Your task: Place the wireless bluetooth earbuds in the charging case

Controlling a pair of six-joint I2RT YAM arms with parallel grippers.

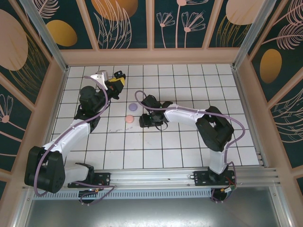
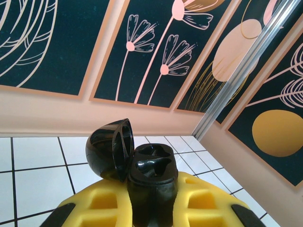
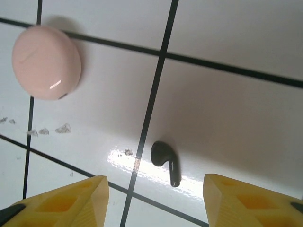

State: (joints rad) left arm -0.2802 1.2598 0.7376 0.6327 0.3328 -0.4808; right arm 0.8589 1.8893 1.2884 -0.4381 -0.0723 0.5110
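Under right wrist: earbud [image 3: 166, 163] flat on tile [image 3: 236, 38], stem slanting down-right; right gripper [image 3: 155, 190] parted, empty. Left wrist: left gripper [image 2: 151, 204] clamping open case [image 2: 152, 166].

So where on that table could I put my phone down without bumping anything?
Bare tiles: the far right corner, between the right arm and back wall, and the near rows between it and the left arm. The middle is crowded: pink case, purple case, black earbud below the open right gripper.
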